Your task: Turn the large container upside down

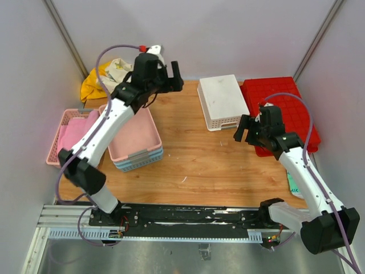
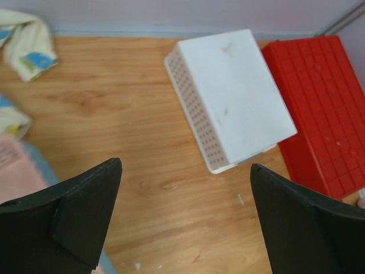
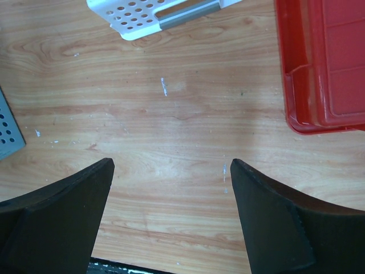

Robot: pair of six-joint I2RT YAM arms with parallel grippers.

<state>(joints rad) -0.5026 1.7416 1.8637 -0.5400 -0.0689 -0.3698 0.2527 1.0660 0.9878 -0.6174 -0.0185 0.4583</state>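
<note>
Top external is showing me the large container point(image 1: 291, 97) lying ribbed underside up, so I am judging the flip done, left fingers point(image 2: 80, 217) and right fingers point(image 3: 57, 222) standing apart, empty

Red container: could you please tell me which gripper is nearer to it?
Right. The right gripper hovers by the near-left corner of the red container; the left gripper is to the left of the white basket.

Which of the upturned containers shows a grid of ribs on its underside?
The red bin at the far right; the white basket beside it has a smooth, plain bottom.
</note>
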